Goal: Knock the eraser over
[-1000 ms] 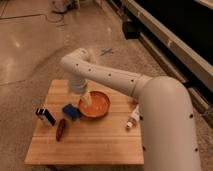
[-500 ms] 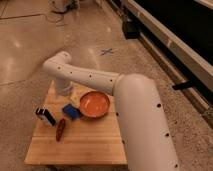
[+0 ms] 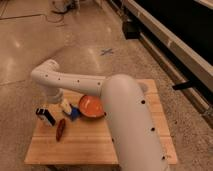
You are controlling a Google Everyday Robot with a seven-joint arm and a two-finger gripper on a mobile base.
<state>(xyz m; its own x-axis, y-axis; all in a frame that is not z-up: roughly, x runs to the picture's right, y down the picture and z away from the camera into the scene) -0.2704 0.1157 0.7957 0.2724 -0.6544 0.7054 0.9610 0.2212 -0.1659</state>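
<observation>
The eraser (image 3: 46, 116) is a small black block with a white band, standing upright near the left edge of the wooden table (image 3: 90, 145). My gripper (image 3: 63, 103) hangs down from the white arm's bent end, just right of the eraser and a little above the table. There is a small gap between the gripper and the eraser. The gripper holds nothing that I can see.
A flat blue pad (image 3: 74, 113) lies right under the gripper. A slim red object (image 3: 61, 129) lies in front of the eraser. An orange bowl (image 3: 91, 106) sits at the table's middle. My white arm (image 3: 130, 115) covers the table's right half. The table's left edge is close to the eraser.
The arm has swung left, carrying the gripper from above the orange bowl past the blue pad to beside the eraser. The eraser still stands upright.
</observation>
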